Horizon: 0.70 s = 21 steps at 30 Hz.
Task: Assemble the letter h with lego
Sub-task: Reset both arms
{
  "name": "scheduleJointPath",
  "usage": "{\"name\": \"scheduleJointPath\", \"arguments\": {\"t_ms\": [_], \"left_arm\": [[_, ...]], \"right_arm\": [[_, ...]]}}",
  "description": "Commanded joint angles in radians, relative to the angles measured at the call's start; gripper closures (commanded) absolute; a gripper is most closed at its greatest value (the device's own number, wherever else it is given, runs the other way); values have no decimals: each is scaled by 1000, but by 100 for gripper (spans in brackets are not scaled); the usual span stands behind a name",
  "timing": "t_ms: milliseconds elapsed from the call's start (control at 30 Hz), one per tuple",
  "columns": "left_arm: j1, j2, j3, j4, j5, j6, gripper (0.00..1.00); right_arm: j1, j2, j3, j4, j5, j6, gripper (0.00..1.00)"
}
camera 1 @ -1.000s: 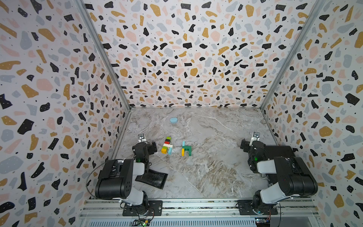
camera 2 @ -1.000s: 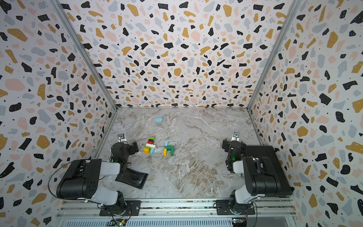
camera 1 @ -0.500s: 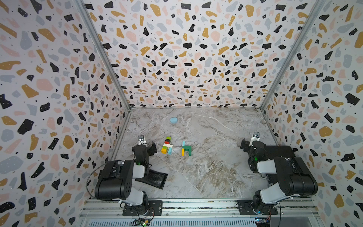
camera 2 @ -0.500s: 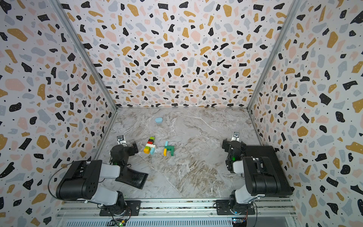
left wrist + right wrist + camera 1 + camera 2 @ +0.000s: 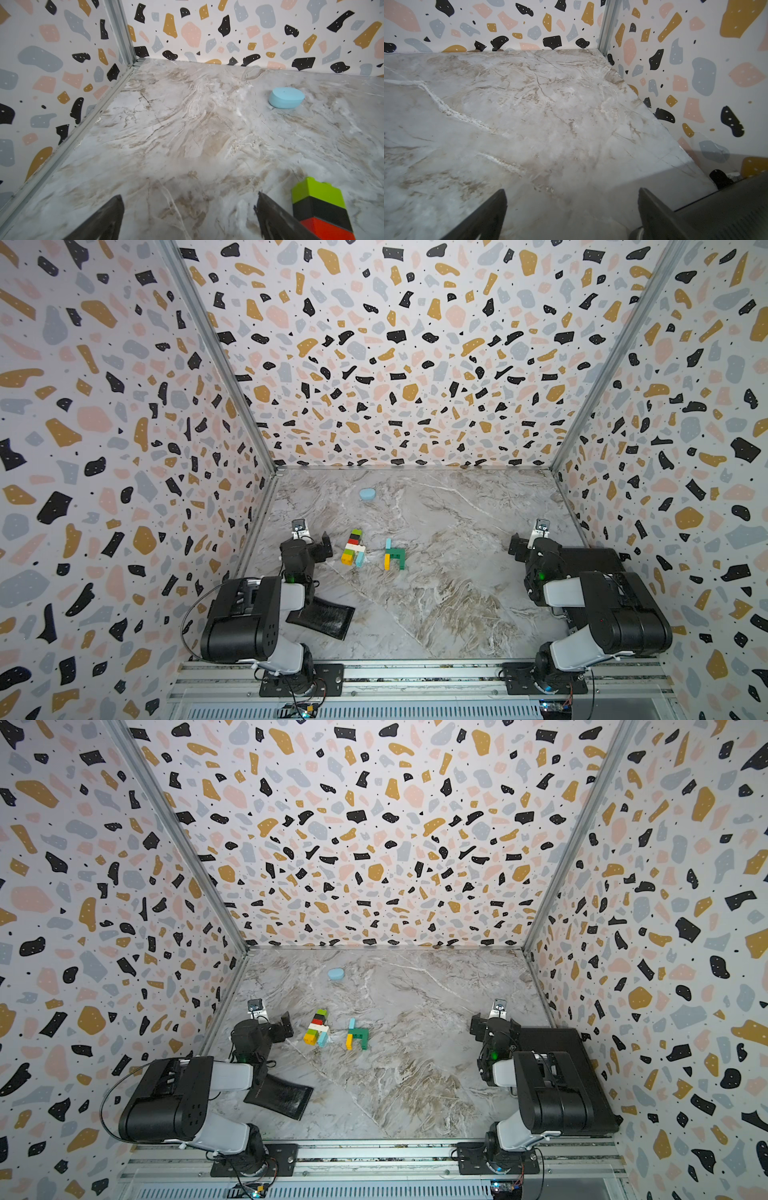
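Marble worktop (image 5: 457,605), terrazzo-walled: left of centre, a lego stack (image 5: 353,549) and an h-like lego piece (image 5: 395,558) were laid near together. Left gripper (image 5: 189,195) and right gripper (image 5: 571,189) were seen spread, empty. Any final press was prob. best made straight down, stack unbumped.

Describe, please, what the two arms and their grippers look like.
The left arm and right arm have bulky black joint housings joined by pale grey links, on black bases bolted to an aluminium rail. A thin black cable loops beside the left arm. Each wrist shows a small green light. The left gripper and right gripper have dark, tapering fingers.
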<state>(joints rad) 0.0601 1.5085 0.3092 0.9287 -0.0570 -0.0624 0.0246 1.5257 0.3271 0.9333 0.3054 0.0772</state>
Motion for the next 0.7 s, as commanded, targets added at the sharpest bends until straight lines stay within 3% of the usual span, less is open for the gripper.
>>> {"name": "scheduleJointPath", "arguments": {"t_ms": [0, 600, 667], "left_arm": [[-3, -1, 6, -26, 34, 18, 1], [0, -8, 2, -23, 39, 16, 1], [-2, -21, -58, 84, 118, 51, 1]], "right_arm": [[2, -9, 3, -2, -1, -7, 0], [1, -9, 3, -2, 0, -7, 0], [2, -9, 3, -2, -1, -7, 0]]}}
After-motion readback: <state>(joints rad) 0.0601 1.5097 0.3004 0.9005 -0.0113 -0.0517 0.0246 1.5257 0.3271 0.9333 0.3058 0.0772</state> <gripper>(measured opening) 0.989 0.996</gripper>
